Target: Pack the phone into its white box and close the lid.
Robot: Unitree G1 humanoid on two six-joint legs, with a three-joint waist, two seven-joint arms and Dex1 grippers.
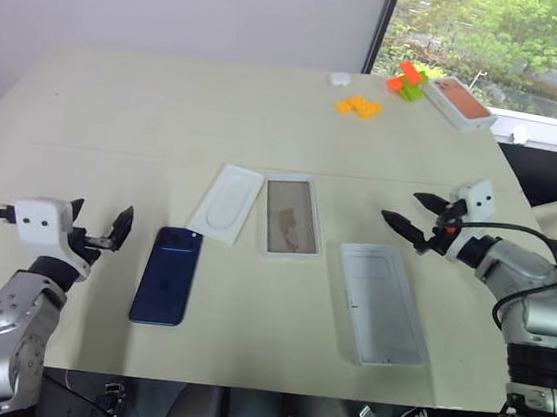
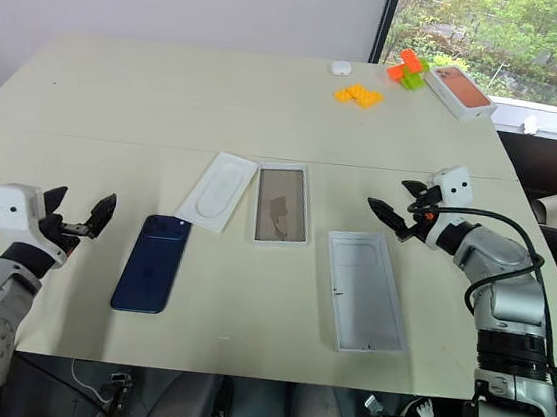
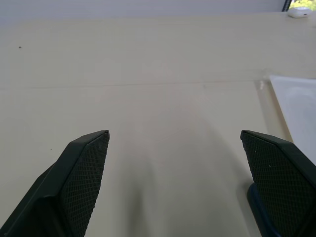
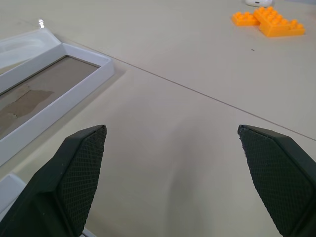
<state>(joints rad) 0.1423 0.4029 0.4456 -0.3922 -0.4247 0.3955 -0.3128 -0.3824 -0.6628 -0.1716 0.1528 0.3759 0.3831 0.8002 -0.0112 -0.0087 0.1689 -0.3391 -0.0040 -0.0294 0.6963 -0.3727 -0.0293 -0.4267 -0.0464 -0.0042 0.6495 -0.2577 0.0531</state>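
Phone [image 1: 167,275] is sitting closest, face down on the bench [image 1: 167,125] right beside the left tool [image 1: 98,229], which is spread wide and holding nothing. Right tool [image 1: 416,224] is wide and empty too, hovering just past the lid [image 1: 382,303], hollow side up. The white box [image 1: 292,215] sits between them, empty, insert card [image 1: 227,203] next to it. So basically nothing packed yet, everything still to do

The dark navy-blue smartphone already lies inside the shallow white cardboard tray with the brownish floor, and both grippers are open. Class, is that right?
Not quite. The left eye view shows the dark navy-blue smartphone lying on the table, apart from the shallow white cardboard tray, which holds nothing. The left gripper and right gripper are indeed open.
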